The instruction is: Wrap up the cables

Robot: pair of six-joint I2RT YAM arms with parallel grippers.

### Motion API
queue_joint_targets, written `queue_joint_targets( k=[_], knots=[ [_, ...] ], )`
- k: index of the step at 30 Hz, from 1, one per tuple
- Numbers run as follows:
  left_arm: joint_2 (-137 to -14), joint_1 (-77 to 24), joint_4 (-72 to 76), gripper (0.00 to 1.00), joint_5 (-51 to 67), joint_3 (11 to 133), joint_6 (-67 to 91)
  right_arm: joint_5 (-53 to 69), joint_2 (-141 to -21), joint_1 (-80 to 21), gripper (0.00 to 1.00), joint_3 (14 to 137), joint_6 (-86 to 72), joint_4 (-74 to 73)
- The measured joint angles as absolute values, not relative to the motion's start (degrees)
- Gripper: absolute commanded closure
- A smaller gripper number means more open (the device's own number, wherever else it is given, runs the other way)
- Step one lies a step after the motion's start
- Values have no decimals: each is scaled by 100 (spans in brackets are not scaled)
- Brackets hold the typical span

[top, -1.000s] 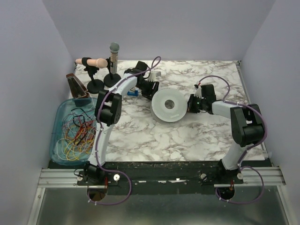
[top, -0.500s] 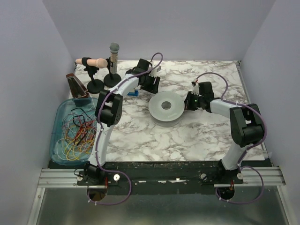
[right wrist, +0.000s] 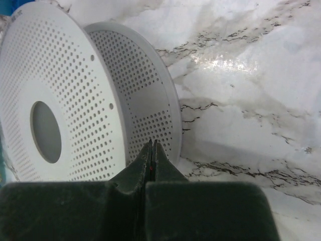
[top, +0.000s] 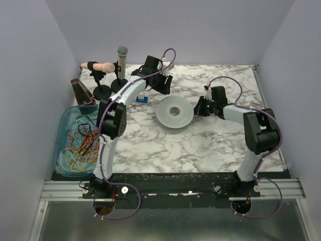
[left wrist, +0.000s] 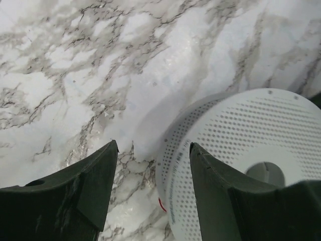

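Cables (top: 80,143) still in bin (top: 59,131), lower left; my L gripper (top: 163,86) opened, backed off spool (top: 174,112); R gripper (top: 200,108) clenched at rim.

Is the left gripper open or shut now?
Open. In the left wrist view, the left gripper has its fingers wide apart and grips nothing.

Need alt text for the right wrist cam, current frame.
Right gripper, shut, pointing at the rim of a pale grey perforated spool on a marble table. A thin red sliver shows between its closed jaws.
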State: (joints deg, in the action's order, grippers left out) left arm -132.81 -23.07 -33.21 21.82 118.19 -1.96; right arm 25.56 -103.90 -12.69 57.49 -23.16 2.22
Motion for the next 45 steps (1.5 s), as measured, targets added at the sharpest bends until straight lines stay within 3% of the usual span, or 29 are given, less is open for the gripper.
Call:
queue_joint_targets(
  k=[7,14,20,32,38,45],
  knots=[
    [-12189,-2497,-3249,33,2307,11041,-794,2593,-10704,-1271,95,5749,-2512,534],
    [-12011,-2556,-3240,33,2316,10256,-1142,2596,-10833,-1271,83,5878,-2589,740],
    [-12005,-2532,-3234,33,2349,9920,-1256,2600,-11222,-1264,66,6215,-2615,862],
    [-12001,-2526,-3249,33,2379,9920,-1400,2502,-11207,-1267,59,6202,-2652,1024],
    [-11887,-2526,-3304,33,2381,9885,-1417,2067,-9904,-1264,49,5347,-2499,1072],
    [-11570,-2526,-3315,32,2416,9889,-1417,1350,-8239,-1546,45,4539,-1992,1068]
  ],
)
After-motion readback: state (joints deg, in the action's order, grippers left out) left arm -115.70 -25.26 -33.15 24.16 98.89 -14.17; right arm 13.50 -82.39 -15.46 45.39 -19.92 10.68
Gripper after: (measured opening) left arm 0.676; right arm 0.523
